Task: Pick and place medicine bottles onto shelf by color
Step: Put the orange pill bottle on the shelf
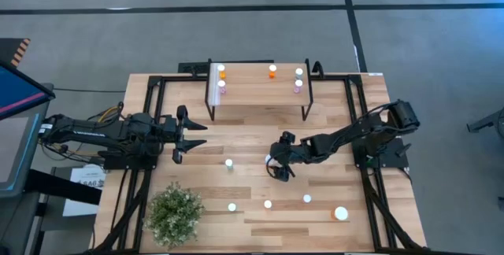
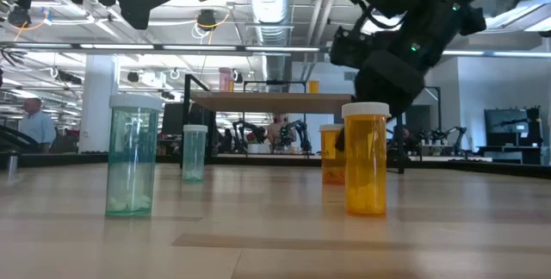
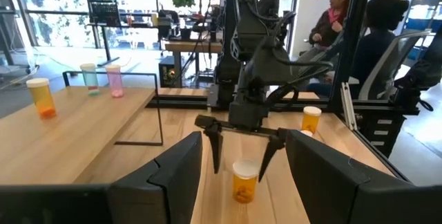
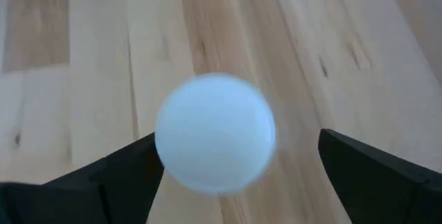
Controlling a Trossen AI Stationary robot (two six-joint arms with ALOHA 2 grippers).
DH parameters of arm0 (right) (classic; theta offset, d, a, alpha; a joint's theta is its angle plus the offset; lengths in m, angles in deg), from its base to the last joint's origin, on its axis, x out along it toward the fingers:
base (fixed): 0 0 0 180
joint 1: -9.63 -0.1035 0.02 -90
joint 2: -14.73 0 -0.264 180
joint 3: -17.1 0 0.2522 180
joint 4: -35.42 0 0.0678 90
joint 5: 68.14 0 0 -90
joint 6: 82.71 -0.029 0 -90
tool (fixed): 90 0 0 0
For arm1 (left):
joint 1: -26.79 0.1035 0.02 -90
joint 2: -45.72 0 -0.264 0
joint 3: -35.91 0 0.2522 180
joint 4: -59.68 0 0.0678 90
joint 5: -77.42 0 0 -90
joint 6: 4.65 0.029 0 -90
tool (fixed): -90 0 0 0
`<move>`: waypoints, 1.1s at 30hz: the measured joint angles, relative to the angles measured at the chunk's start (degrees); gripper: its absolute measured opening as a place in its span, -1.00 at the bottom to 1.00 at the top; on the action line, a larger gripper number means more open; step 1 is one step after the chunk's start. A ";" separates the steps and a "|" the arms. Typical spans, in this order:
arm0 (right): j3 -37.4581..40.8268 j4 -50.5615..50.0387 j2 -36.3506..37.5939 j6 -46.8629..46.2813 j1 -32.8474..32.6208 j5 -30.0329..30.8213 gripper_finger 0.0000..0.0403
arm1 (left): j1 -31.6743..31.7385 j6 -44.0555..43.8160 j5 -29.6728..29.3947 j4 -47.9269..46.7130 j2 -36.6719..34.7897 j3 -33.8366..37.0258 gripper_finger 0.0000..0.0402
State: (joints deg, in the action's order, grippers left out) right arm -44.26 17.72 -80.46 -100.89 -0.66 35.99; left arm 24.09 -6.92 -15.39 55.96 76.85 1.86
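**Step in hand:** pick-up of one orange bottle (image 3: 243, 180) standing mid-table, judged from the right gripper (image 1: 277, 167) poised directly over it.

**Right gripper:** fingers spread wide, one to each side of the white cap (image 4: 215, 133); nothing pinched yet. In the left wrist view the two fingertips are seen straddling the cap, apart from it on both sides.

**Left gripper** (image 1: 183, 134): parked over the table's left part, jaws spread, nothing held.

**Shelf** (image 1: 260, 97): at the far edge of the table; five bottles already stood on it, orange ones (image 1: 272, 72) included.

**Loose bottles:** a pale green one (image 1: 229, 163) near the middle and four others along the near side, beside the potted plant (image 1: 174, 213).

**Handling notes:**
- The cap is best kept centred between the fingers; in the right wrist view it appears nearer one finger, so a small sideways correction is advised.
- The descent is best carried past the cap onto the body before closing.
- Closure should be gentle; the bottle looks light and easily tipped.
- A straight lift is advised before travel towards the shelf's orange group.
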 joint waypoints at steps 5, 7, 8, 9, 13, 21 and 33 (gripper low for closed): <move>-0.02 0.87 0.10 0.04 0.29 -2.33 0.84 | 0.01 -0.02 0.00 0.00 -0.02 0.00 -0.01; -0.01 1.35 0.26 0.06 0.29 -2.63 0.77 | -0.01 -0.04 0.00 0.00 0.00 0.00 -0.01; -0.01 1.77 0.31 0.11 0.29 -2.84 0.74 | -0.01 -0.03 0.00 0.00 -0.02 0.00 -0.01; -0.01 1.87 0.32 0.16 0.29 -3.14 0.70 | 0.00 -0.04 0.00 0.00 -0.01 0.00 -0.01; -0.01 2.15 0.32 0.18 0.27 -3.82 0.55 | -0.01 -0.04 0.00 0.00 0.00 0.00 -0.01; -0.01 2.92 0.32 0.19 0.27 -3.84 0.38 | 0.00 -0.14 -0.04 0.02 0.00 0.00 -0.01; -0.01 3.20 0.32 0.18 0.27 -3.82 0.23 | -0.01 -0.44 -0.24 0.11 0.00 0.00 -0.01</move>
State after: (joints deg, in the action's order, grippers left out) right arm -44.28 20.92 -80.14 -100.71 -0.39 32.17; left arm 24.07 -7.35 -15.63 56.07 76.85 1.86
